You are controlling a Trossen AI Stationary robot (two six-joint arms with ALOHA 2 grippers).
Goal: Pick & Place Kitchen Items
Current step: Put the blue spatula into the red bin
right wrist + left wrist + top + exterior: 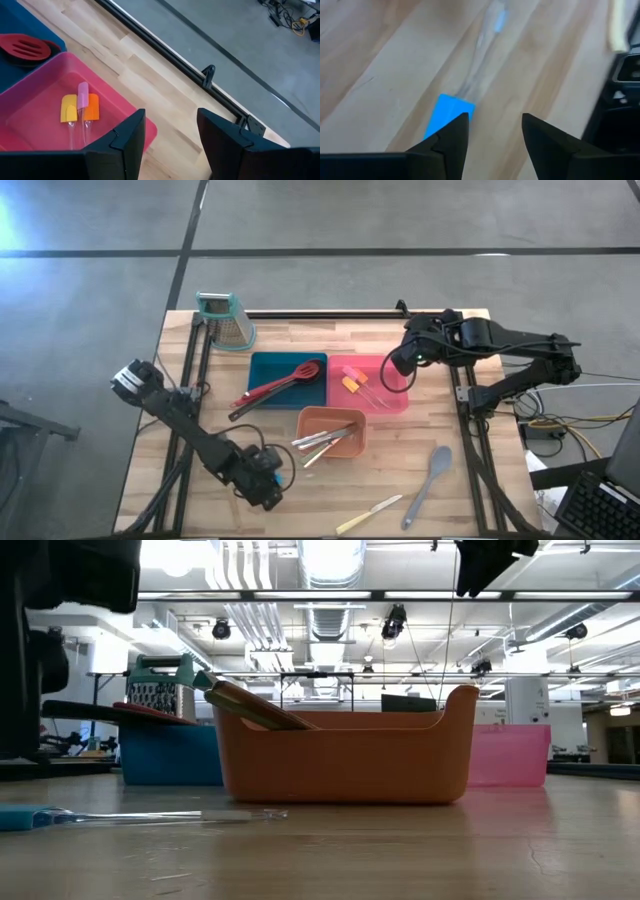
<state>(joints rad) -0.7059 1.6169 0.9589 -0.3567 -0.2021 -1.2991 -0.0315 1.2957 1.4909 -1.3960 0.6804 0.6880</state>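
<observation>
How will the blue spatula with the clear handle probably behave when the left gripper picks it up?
The blue spatula lies flat on the table, so it probably won't roll. Its slim clear handle looks smooth, perhaps slippery. It seems light. The left gripper stands open above it.

We see a wooden table [200, 490] of pale planks, with a dark rail [320, 313] along its far edge. A metal box grater [226, 320] with a teal top stands near the far left corner. Toward the middle sit a blue tray [262, 365], a pink tray [395, 402] just beside it, and an orange tray [315, 445] nearer the front. On the bare wood lie a grey spoon [428, 482], a pale-handled knife [368, 514] near it, and a blue-headed spatula [447, 111] with a clear handle.
</observation>
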